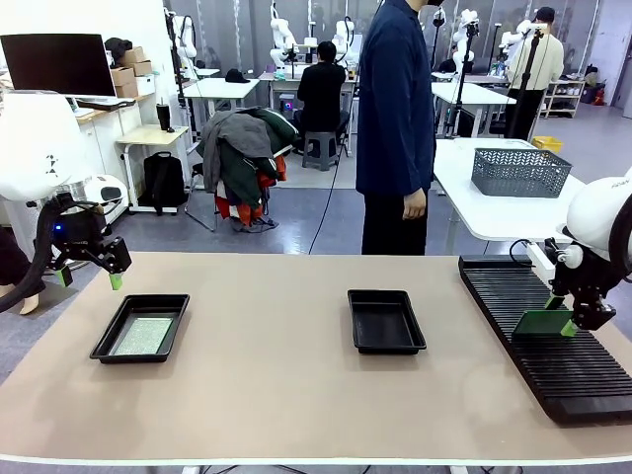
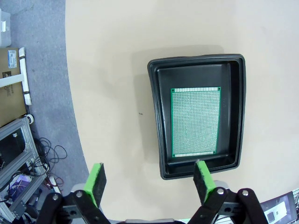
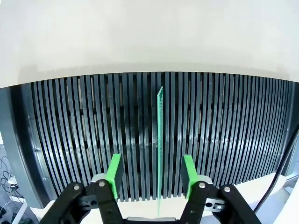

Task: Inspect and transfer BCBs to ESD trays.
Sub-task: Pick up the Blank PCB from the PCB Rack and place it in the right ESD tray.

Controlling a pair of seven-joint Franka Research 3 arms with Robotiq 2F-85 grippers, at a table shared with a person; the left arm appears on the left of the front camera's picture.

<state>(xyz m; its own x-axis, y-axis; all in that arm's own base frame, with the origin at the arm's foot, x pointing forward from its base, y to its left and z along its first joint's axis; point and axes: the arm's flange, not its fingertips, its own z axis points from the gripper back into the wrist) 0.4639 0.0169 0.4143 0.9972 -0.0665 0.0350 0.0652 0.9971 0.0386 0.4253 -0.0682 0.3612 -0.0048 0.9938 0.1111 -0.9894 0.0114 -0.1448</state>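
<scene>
The long table (image 1: 276, 395) is mostly bare. The biggest thing on it is the black slotted rack (image 1: 583, 375) at the robot's right, and that is where the work is: the pick-up step, by my reckoning. One green BCB (image 3: 160, 140) stands on edge in one of its slots. The right gripper (image 3: 150, 161) is down over it, pads either side of the board with a gap showing on each side, so they are apart and not yet gripping. The next move calls for the pads to meet both faces squarely, then a straight lift, since any tilt would likely bind the thin board against the ribs beside it. A person (image 1: 395, 109) stands at the far side, one hand (image 1: 415, 205) hanging, clear of the table. The empty ESD tray (image 1: 354, 326) sits at the table's middle, well apart from the rack, and looks the likely place for this board; nothing lies between. The left ESD tray (image 1: 109, 341) already holds a second BCB (image 1: 144, 335) flat on its floor. The left gripper (image 2: 149, 167) hovers by that tray's end, jaws wide apart and holding nothing, well out of the other arm's way. A grey mesh basket (image 1: 520, 171) sits on another table behind.
</scene>
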